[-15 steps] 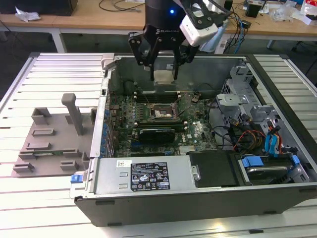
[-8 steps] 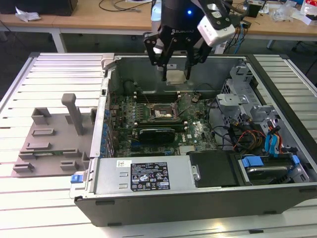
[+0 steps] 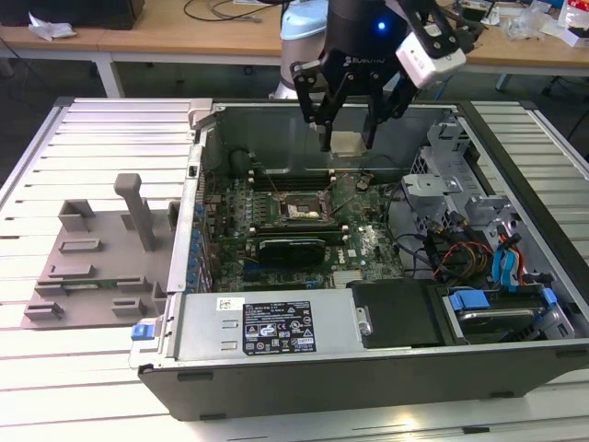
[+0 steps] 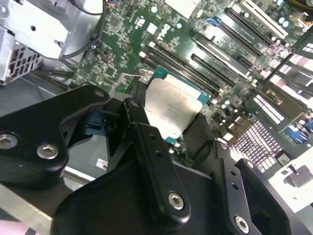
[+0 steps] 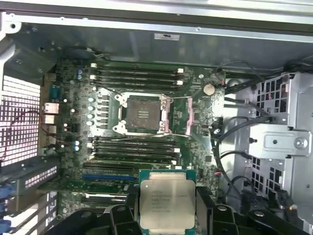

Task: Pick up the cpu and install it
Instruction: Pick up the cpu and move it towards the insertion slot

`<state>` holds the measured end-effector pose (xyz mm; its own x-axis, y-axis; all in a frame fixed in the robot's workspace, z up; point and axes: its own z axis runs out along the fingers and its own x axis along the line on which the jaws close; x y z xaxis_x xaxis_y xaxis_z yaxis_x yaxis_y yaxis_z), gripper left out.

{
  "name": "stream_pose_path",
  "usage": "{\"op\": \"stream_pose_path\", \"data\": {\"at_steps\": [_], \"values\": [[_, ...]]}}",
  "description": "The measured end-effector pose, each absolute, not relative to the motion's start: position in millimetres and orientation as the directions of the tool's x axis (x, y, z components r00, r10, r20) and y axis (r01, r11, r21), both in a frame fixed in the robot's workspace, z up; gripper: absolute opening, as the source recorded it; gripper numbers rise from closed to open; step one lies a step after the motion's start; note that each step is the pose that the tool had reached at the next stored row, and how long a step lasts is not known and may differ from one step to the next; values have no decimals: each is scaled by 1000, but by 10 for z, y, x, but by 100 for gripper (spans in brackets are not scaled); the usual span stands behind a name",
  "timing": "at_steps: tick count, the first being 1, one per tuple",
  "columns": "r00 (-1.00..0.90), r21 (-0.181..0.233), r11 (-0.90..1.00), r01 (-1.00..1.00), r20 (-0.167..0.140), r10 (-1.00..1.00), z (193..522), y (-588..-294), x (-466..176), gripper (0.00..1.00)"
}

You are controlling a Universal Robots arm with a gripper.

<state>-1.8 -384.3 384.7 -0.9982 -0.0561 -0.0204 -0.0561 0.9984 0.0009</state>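
Black jaws are clenched on the cpu (image 3: 347, 143) (image 4: 171, 110) (image 5: 166, 200), gripping the silver-topped chip by two opposite edges and holding it flat in the air, clear of the socket (image 3: 302, 210) (image 5: 142, 113). In the exterior view it hangs above and to the right of the socket. The socket lies open on the green motherboard (image 5: 200, 132), with memory slots (image 5: 136, 76) on either side of it. Around the socket, the opened computer case (image 3: 276, 373) lies on a white slatted surface (image 3: 110, 138).
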Motion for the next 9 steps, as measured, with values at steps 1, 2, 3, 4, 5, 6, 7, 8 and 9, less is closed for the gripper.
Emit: {"op": "stream_pose_path", "data": {"at_steps": [1,2,3,4,5,6,7,8,9], "values": [[-998,1,998,-56,-20,-56,3843,-3843,30,55],[-998,1,998,-56,-20,-56,3836,-3843,73,55],[-998,1,998,-56,-20,-56,3832,-3843,107,55],[-998,1,998,-56,-20,-56,3826,-3843,146,55],[-998,1,998,-56,-20,-56,3819,-3843,185,55],[-998,1,998,-56,-20,-56,3812,-3843,226,55],[-998,1,998,-56,-20,-56,3808,-3842,251,55],[-998,1,998,-56,-19,-56,3805,-3842,271,55],[-998,1,998,-56,-19,-56,3794,-3842,329,55]]}}
